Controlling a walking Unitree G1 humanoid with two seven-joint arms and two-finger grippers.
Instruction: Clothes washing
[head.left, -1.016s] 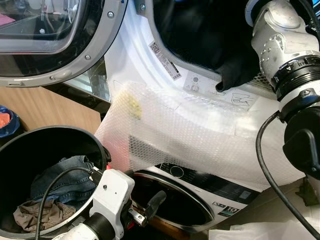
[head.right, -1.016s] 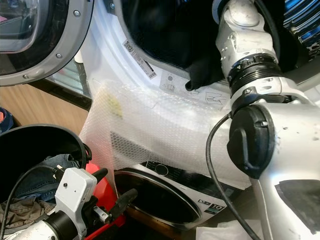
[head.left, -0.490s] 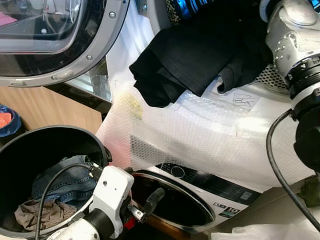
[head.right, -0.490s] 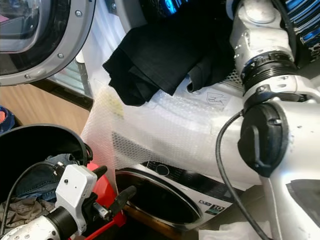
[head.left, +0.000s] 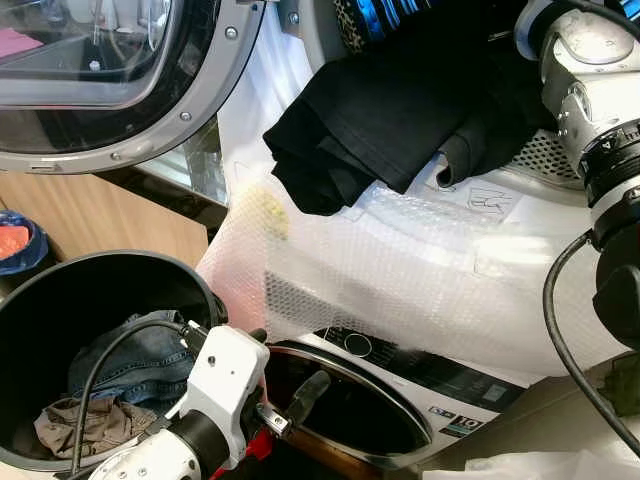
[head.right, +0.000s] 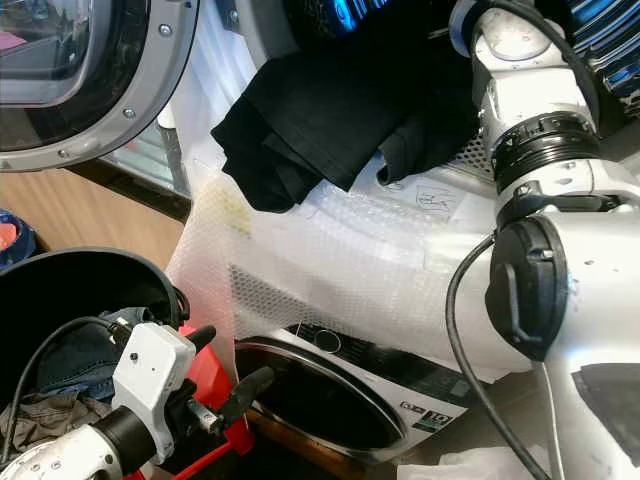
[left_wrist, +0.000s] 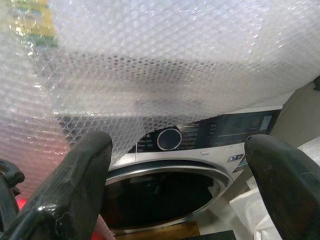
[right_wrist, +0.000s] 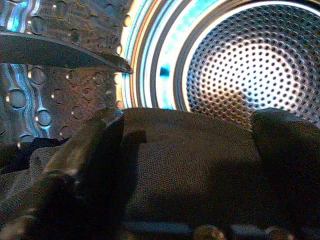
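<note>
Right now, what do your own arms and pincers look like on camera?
Both arms are silver metal. The right arm has a ribbed black collar, a round black cap and a black cable looping off it. The left arm ends in a white camera block with a black cable; its left pincer has two long black fingers. The right pincer has the same matte black fingers.

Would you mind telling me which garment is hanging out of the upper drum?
The black garment, draped over the drum's rim; the jeans and brown cloth lie in the black bin.
</note>
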